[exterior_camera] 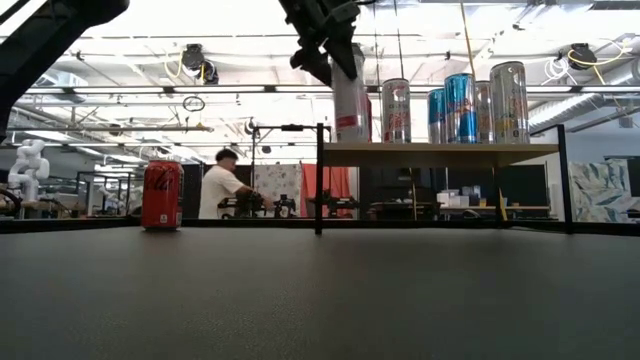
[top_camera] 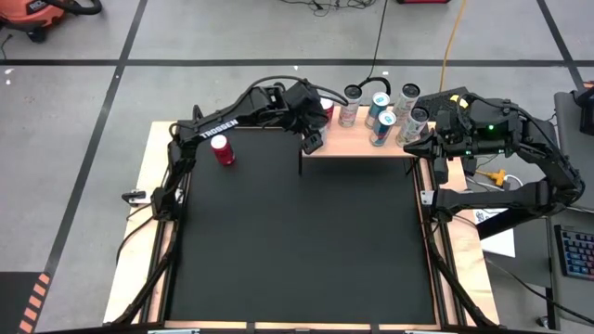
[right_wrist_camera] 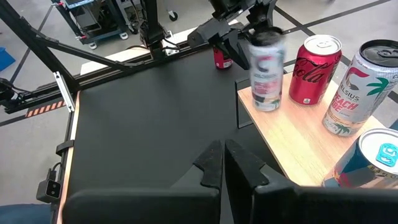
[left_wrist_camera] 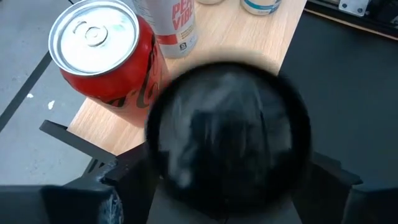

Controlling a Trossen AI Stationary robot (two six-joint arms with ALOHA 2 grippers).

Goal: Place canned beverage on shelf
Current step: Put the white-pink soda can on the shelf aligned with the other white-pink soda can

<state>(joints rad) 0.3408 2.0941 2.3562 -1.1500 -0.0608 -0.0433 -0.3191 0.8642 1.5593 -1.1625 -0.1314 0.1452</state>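
The left hand [right_wrist_camera: 258, 28], fingers spread loosely around a tall pale can [right_wrist_camera: 266, 71] standing at the shelf [right_wrist_camera: 292, 146] corner beneath it, might tip that can off while withdrawing.

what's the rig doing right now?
Stocking cans on the wooden shelf. The left gripper is at the shelf's front-left corner around a tall slim can standing on the board beside a red cola can, apparently letting go. Several more cans already stand there. One red can waits on the black table. The right gripper is shut, parked beside the shelf.
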